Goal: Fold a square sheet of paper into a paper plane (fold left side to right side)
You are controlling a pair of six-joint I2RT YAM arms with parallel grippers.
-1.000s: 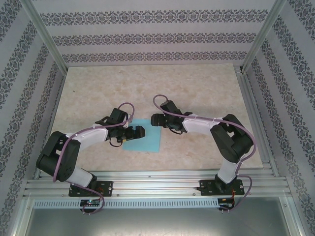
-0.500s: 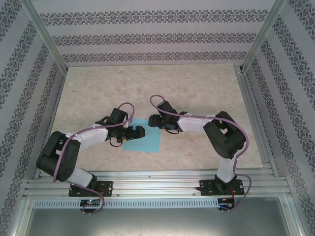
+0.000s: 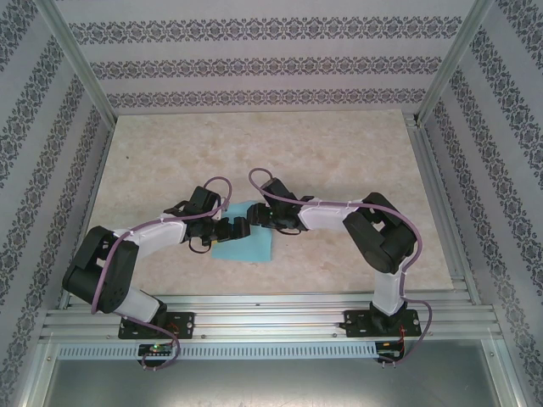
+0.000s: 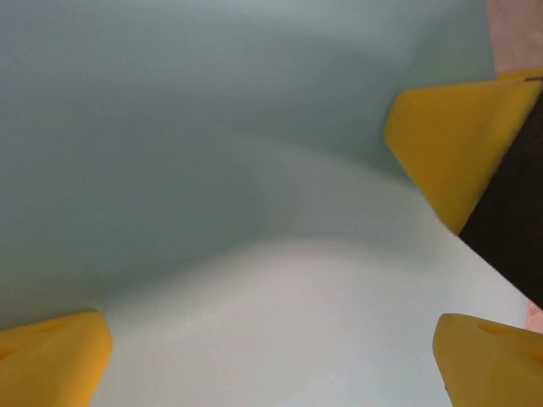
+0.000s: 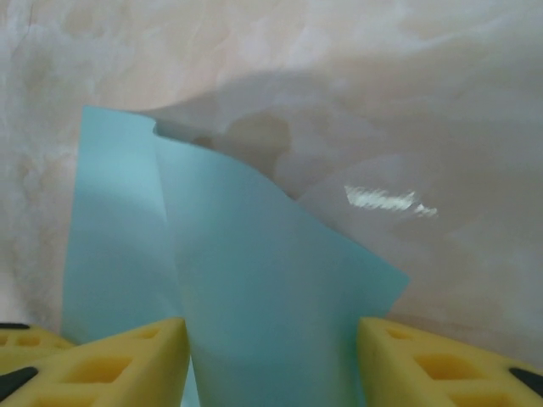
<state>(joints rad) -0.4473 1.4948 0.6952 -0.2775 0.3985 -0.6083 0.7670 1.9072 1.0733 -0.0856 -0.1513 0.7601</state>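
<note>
The turquoise square sheet of paper lies on the table between the two arms. My left gripper rests open on its left part, and in the left wrist view the yellow pads stand wide apart over the paper. My right gripper is at the sheet's far right part, open. Its pads flank a raised, curling flap of the sheet. One right finger shows close by in the left wrist view. The paper plane is out of view.
The marbled tabletop stretches behind and to both sides of the sheet. Patterned walls and aluminium posts enclose it. The rail with both arm bases runs along the near edge.
My right gripper has moved left until it is next to the left gripper. The sheet's right edge has lifted and the sheet looks narrower. The left arm has stayed put.
</note>
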